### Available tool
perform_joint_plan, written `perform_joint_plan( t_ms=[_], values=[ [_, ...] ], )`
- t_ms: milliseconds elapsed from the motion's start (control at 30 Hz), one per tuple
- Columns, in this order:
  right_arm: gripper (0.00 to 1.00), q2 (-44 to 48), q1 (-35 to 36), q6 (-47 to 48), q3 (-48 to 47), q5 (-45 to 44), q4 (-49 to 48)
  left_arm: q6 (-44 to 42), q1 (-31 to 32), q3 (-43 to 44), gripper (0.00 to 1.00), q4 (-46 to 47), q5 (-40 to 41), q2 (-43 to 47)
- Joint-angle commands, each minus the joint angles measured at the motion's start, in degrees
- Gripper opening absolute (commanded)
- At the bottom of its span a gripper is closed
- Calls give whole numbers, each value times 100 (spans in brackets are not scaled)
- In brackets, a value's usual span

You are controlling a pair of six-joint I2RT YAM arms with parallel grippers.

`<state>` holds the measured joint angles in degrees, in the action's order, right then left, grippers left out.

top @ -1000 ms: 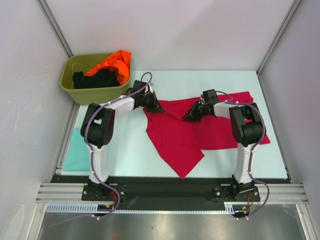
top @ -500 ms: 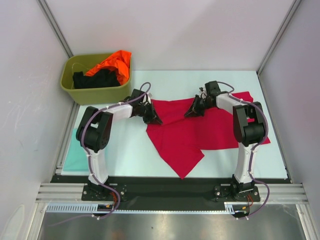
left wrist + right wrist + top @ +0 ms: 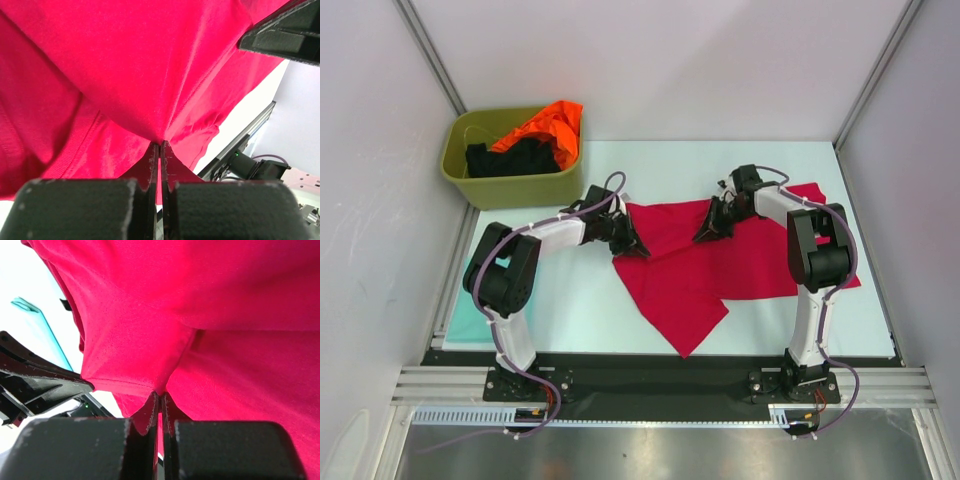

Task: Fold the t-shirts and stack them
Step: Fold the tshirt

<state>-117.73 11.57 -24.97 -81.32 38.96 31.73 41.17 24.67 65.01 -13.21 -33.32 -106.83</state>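
Note:
The crimson-red t-shirt (image 3: pixel 720 265) lies crumpled across the middle of the table, one fold pointing toward the near edge. My left gripper (image 3: pixel 632 241) is shut on its left edge; the cloth (image 3: pixel 150 75) is pinched between the closed jaws and hangs from them. My right gripper (image 3: pixel 706 232) is shut on the shirt's upper middle, with cloth (image 3: pixel 175 325) gathered at the fingertips. A pale teal folded t-shirt (image 3: pixel 475 305) lies at the table's left edge, partly behind my left arm. Orange (image 3: pixel 545 125) and black (image 3: pixel 515 158) t-shirts sit in the tub.
An olive-green plastic tub (image 3: pixel 510 185) stands on the far left corner of the table. White enclosure walls rise on the left, back and right. The table's near edge has a black rail (image 3: pixel 660 365) between the arm bases.
The right gripper has risen a little but stayed about where it was. The left gripper shifted nearer; the shirt's upper part now folds over itself.

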Motion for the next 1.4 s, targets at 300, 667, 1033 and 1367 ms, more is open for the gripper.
perform_joint_plan(
  t_ms=[300,667,1033,1367],
  values=[
    [0,198,-155,309,178,121,167,137,196,-252,0,-15,18,417],
    [0,101,-138,309,178,121,194,85,205,-226,0,-94,10,330],
    [3,101,-164,317,204,-20,281,-161,214,98,15,-207,-236,153],
    [29,812,-506,537,81,-511,749,-1796,-892,846,61,-1316,430,803]
  ],
)
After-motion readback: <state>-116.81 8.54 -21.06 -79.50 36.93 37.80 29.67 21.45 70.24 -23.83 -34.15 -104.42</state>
